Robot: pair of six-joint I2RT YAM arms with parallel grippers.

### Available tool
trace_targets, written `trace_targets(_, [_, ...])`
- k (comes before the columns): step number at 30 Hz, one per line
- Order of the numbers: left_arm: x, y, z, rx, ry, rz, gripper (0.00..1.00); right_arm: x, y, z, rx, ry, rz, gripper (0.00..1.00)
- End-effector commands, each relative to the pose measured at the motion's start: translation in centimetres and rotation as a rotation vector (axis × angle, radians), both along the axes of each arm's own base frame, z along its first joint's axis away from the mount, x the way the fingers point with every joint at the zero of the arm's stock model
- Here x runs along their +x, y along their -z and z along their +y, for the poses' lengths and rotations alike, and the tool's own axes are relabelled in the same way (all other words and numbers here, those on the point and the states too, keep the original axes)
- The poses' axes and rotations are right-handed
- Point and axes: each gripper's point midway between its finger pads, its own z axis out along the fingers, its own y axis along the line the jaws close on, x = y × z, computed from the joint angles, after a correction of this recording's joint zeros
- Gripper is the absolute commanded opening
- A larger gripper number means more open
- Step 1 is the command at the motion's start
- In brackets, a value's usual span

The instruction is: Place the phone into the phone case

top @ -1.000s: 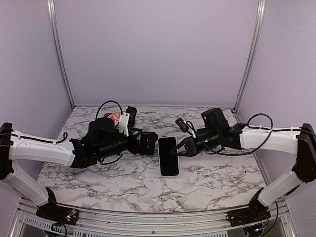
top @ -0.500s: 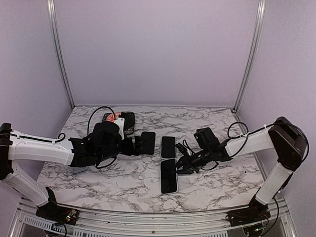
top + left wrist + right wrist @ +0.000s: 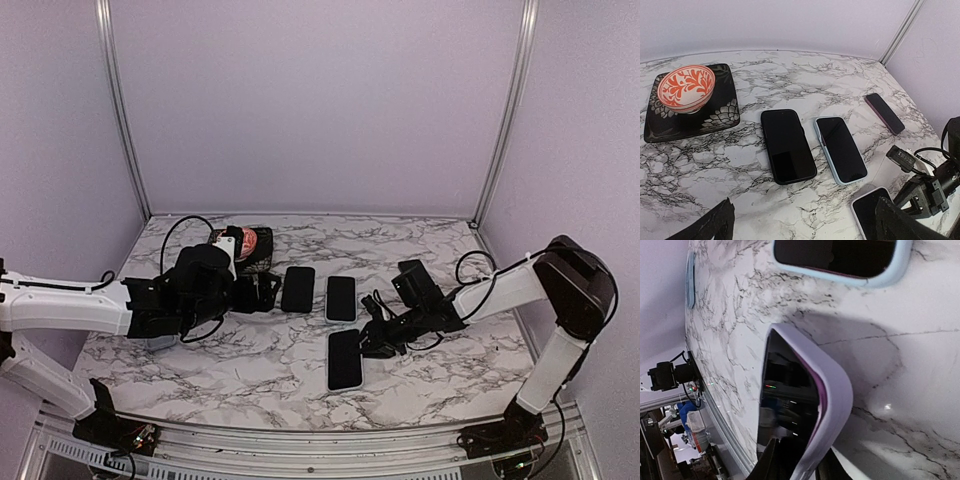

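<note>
Marble-patterned white and grey surface (image 3: 250,370) carries everything here. We see a dark-screened phone with a pale lilac rim (image 3: 344,358) lying screen up close to the near edge, a little right of the middle, its length running from near to far. The right jaws reach in low from the right and stand on either side of that phone's right-hand rim. In the right wrist view one finger (image 3: 771,460) shows over the screen side and the other beyond the rim. We cannot tell whether they pinch the rim or merely bracket it.

Just beyond the phone, about the middle of the surface, two rounded oblongs lie flat, side by side and apart: a black glossy slab with a raised rim (image 3: 298,289) on the left and a light-blue-rimmed dark slab (image 3: 341,298) on the right. We cannot tell which of them is an empty case.

The left jaws are spread wide and hold nothing. They sit left of the black slab, pointing towards it without touching.

Towards the far edge, left of the middle, an orange-and-white patterned bowl (image 3: 686,88) sits on a black square plate (image 3: 720,115). In the left wrist view a slim dark phone with a pinkish edge (image 3: 884,113) lies flat nearer the right edge.
</note>
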Motion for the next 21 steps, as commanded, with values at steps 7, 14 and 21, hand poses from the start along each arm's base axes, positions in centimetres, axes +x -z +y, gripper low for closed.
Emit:
trace_targets(7, [-1.5, -0.1, 5.8, 0.008, -0.156, 0.025, 0.99, 0.7, 3.5, -3.1, -0.187, 0.106, -0.046, 0.39])
trace_targets(14, [-2.0, 0.4, 9.6, 0.223, -0.242, 0.057, 0.99, 2.5, 1.0, -6.0, -0.407, 0.129, -0.227, 0.48])
trace_targets(21, [-3.2, 4.1, 12.8, 0.277, -0.174, 0.271, 0.99, 5.4, -5.7, -10.9, -0.689, 0.190, -0.462, 0.51])
